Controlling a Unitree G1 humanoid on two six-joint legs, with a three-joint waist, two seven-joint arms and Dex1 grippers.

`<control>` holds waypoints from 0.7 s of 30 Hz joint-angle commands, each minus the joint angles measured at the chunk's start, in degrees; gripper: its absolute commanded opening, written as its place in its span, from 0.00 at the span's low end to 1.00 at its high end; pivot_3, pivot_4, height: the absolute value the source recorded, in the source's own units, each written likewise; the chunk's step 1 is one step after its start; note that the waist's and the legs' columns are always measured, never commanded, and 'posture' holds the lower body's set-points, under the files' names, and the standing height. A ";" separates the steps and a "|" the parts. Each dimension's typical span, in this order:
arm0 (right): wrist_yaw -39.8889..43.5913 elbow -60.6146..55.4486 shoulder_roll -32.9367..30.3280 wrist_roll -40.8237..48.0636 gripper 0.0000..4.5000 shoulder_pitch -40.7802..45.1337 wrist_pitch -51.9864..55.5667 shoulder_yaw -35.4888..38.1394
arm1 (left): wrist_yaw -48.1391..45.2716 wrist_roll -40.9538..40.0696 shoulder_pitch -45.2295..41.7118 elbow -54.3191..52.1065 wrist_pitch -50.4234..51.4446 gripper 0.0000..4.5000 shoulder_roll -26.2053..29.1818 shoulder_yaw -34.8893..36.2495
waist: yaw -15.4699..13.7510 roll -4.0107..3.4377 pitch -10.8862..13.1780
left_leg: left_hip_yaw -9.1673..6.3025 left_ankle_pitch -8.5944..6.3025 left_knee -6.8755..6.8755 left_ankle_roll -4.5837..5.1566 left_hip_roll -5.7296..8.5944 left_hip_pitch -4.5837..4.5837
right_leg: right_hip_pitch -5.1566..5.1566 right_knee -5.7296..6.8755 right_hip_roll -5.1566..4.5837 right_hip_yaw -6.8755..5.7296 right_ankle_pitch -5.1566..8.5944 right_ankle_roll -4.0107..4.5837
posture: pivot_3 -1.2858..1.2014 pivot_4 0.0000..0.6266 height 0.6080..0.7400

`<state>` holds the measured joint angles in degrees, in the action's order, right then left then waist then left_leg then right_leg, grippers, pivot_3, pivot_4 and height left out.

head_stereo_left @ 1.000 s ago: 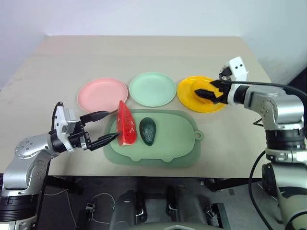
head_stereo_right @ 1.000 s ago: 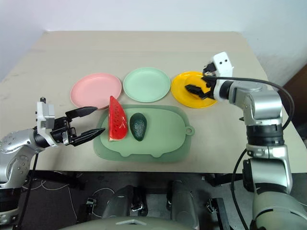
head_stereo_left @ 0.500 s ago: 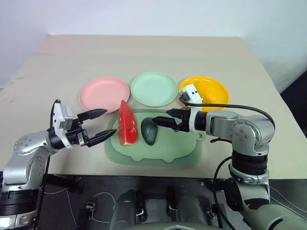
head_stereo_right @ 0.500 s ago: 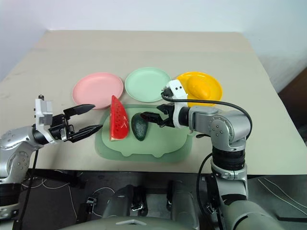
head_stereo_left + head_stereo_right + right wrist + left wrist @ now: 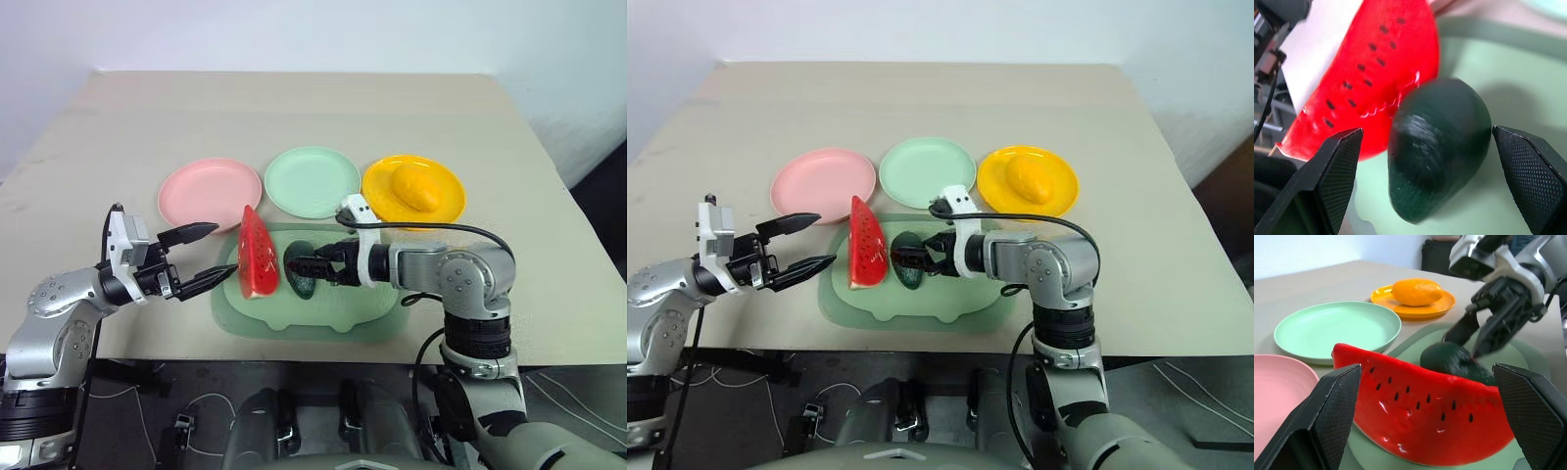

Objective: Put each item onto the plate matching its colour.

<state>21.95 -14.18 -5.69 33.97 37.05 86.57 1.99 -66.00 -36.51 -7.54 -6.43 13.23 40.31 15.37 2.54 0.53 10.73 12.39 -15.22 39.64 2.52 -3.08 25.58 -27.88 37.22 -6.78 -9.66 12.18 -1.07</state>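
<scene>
The dark green toy avocado [image 5: 300, 268] is lying near the middle of the large translucent green mat [image 5: 362, 304], which is sitting at the front edge of the beige surface [image 5: 294, 117], and the red toy watermelon wedge with dark seeds [image 5: 257, 254] is standing just beside it at the mat's left edge. The right gripper [image 5: 312, 265] is straddling the avocado with jaws spread wide, not gripping it. The left gripper [image 5: 208, 255] is hovering just left of the wedge, jaws likewise wide and empty. Behind the mat, the round pink plastic plate [image 5: 209, 189] and the mint green plate [image 5: 312, 181] are sitting bare, while the yellow oval mango-like fruit [image 5: 414, 188] is resting on the yellow plate [image 5: 382, 186].
</scene>
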 commanded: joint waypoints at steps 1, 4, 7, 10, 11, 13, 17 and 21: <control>0.33 1.80 -0.33 -0.52 1.00 0.73 -3.27 -1.72 | 0.10 -0.12 -0.43 -1.11 -0.72 1.00 0.78 1.38 | -0.01 0.00 0.00 | 0.00 0.00 0.00 0.00 0.00 0.00 | 0.00 0.00 0.00 0.00 0.00 0.00 | 0.52 0.24 0.67; 0.74 4.22 -1.85 -1.83 1.00 0.23 -6.30 -3.83 | 0.04 0.06 -0.22 -0.97 -0.80 1.00 1.05 1.55 | 0.00 0.00 0.00 | 0.02 0.00 -0.01 0.00 0.01 0.00 | 0.00 0.00 0.00 0.00 0.00 0.00 | 0.52 0.24 0.67; 1.41 5.10 -3.01 -2.74 1.00 0.25 -8.64 -6.44 | 0.06 -0.06 0.05 -0.91 -0.81 1.00 1.20 1.89 | 0.03 0.00 0.00 | 0.03 0.00 -0.03 0.00 0.01 -0.01 | -0.02 0.00 0.00 0.01 0.00 0.00 | 0.52 0.24 0.67; 2.36 4.80 -3.44 -2.91 1.00 0.48 -10.90 -8.18 | 0.20 -0.13 0.10 -0.97 -0.82 1.00 1.16 1.98 | 0.03 0.00 0.00 | 0.03 0.01 -0.05 -0.02 0.01 -0.03 | -0.02 0.00 0.00 0.02 0.00 0.00 | 0.52 0.24 0.67; 2.62 4.41 -3.63 -2.98 0.96 0.46 -11.53 -8.72 | 0.22 -0.16 0.17 -1.04 -0.82 1.00 1.15 2.01 | 0.03 0.00 0.00 | 0.03 0.02 -0.06 -0.03 0.01 -0.02 | -0.02 0.00 0.00 0.02 0.00 0.00 | 0.52 0.24 0.67; 2.91 3.93 -3.98 -3.24 0.86 0.49 -12.81 -9.37 | 0.26 -0.20 0.26 -1.12 -0.83 1.00 1.13 2.04 | 0.03 0.00 0.00 | 0.04 0.02 -0.07 -0.03 0.01 -0.02 | -0.04 -0.01 0.00 0.03 0.00 0.00 | 0.52 0.24 0.67; 3.51 2.88 -5.28 -3.32 0.71 0.61 -13.82 -9.99 | 0.41 -0.20 0.62 -1.31 -0.97 1.00 1.07 2.23 | 0.02 0.00 0.00 | 0.06 0.02 -0.08 -0.03 0.01 0.00 | -0.08 0.00 0.00 0.04 0.00 -0.01 | 0.52 0.24 0.67; 6.10 -0.29 -8.94 -1.18 0.71 2.33 -12.78 -8.43 | 0.72 -0.27 0.86 -1.39 -1.08 1.00 1.00 2.50 | -0.08 0.00 0.00 | 0.06 0.02 -0.08 -0.03 0.02 0.01 | -0.08 -0.01 -0.02 0.04 0.00 -0.01 | 0.52 0.24 0.67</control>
<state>26.47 -10.88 -13.70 30.98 37.26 73.96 -8.06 -65.65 -36.46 -6.59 -6.44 13.09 40.57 15.71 2.46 0.54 10.73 12.45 -15.20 39.56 2.49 -3.05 25.59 -27.97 37.20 -6.81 -9.62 12.18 -1.08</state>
